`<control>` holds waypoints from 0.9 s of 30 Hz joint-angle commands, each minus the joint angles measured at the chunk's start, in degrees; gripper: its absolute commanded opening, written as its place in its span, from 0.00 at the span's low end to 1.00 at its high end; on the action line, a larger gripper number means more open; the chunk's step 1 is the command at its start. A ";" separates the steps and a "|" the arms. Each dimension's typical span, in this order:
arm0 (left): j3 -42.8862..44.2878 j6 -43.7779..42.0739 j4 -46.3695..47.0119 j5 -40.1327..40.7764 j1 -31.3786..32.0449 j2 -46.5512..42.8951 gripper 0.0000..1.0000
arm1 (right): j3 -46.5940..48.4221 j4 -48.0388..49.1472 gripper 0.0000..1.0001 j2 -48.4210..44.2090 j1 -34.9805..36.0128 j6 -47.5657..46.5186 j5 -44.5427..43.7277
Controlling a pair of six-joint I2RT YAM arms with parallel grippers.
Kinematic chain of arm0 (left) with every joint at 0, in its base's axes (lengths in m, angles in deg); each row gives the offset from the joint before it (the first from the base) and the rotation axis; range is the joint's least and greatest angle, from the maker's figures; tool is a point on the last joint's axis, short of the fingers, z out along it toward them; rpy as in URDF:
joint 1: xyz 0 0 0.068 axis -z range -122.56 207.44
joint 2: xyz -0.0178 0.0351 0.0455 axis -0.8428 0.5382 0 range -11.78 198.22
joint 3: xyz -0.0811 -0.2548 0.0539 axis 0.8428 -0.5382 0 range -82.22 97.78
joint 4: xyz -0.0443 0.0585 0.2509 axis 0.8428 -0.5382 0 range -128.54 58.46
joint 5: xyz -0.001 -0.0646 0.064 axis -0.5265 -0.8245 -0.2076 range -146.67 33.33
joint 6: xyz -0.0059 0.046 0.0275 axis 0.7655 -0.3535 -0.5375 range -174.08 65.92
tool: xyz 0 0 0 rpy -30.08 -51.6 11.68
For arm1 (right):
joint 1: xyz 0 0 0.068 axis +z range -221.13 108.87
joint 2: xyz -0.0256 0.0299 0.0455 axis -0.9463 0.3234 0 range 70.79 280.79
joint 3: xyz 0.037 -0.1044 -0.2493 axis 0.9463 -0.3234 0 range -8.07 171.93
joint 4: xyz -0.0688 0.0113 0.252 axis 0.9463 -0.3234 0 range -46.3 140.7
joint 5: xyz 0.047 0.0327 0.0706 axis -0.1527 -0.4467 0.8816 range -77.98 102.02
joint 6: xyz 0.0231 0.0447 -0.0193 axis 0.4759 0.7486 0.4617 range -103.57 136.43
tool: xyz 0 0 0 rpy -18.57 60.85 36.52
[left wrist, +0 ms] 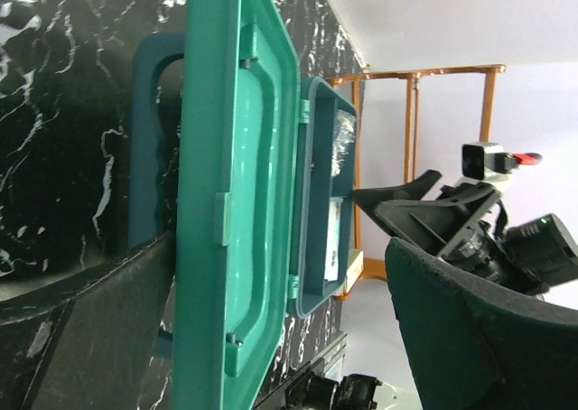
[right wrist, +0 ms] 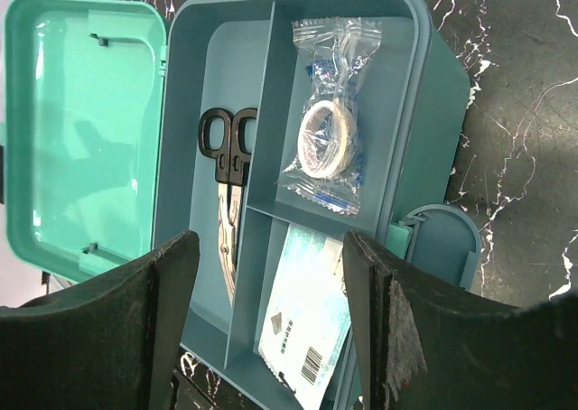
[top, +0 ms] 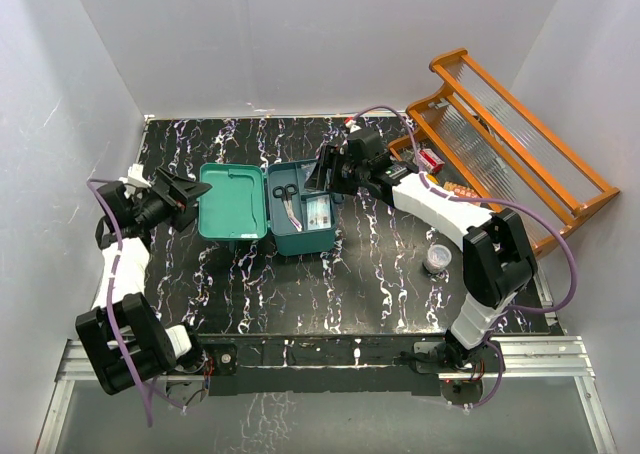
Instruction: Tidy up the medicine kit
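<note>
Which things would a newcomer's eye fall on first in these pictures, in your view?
The teal kit at the middle of the table, its lid laid open to the left, showing scissors, a bagged tape roll and a printed packet in separate compartments. The right fingers hang open over it, and an orange rack stands at the far right.

The teal-green rectangular plastic medicine kit (left wrist: pixel 239 157) runs off the left wrist view's top and bottom edges.
</note>
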 commanded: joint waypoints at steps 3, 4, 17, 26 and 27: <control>5.37 1.76 -2.08 -7.63 0.02 -0.50 0.96 | 0.27 3.73 0.63 -0.80 -0.03 0.76 -0.34; 5.89 2.42 -2.30 -8.03 -0.04 -0.41 0.96 | 0.21 3.81 0.62 -1.30 -0.05 1.10 -1.01; 15.10 0.13 -14.85 -7.47 6.26 1.93 0.94 | -6.73 5.31 0.63 -9.38 -2.81 6.58 -14.13; 20.24 0.23 -15.22 -7.95 12.66 2.61 0.94 | -10.27 5.49 0.64 -12.39 -4.79 7.75 -15.04; 20.70 0.22 -15.08 -7.93 13.21 2.52 0.94 | -10.48 5.49 0.63 -12.66 -4.85 7.57 -15.28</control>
